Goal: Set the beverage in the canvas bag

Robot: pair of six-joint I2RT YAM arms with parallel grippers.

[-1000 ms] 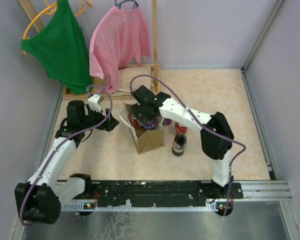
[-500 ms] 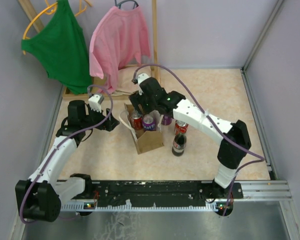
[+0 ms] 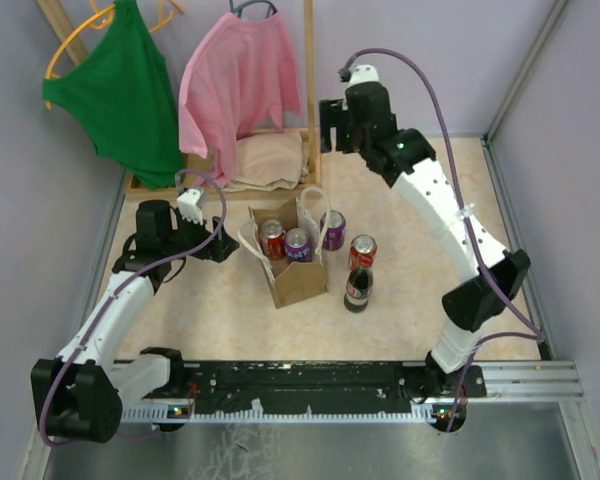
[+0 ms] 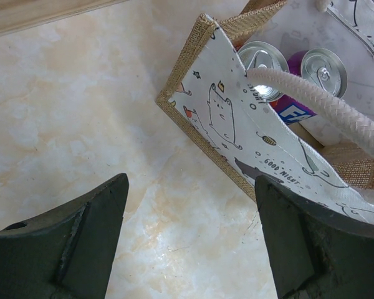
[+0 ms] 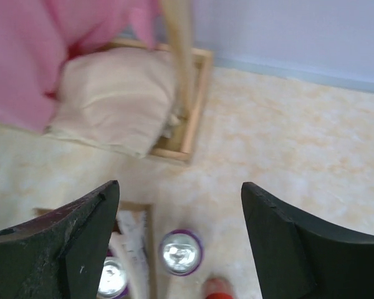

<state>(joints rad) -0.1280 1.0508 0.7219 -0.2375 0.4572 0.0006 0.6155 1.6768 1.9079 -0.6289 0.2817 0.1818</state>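
Top view: bright, even, diffuse light from above; shadows on the table (image 3: 430, 290) faint and short; dull sheen on the metal strip (image 3: 330, 450) at the near edge; focus sharp. Left wrist view: canvas bag (image 4: 237, 124) crisp; small glints on the lids of the cans (image 4: 262, 59); left gripper (image 4: 190, 187) dark, its edges soft. Right wrist view: blurred throughout; pink garment (image 5: 50, 37) and folded cloth (image 5: 112, 93) smeared; right gripper (image 5: 179, 190) near-black, detail lost.
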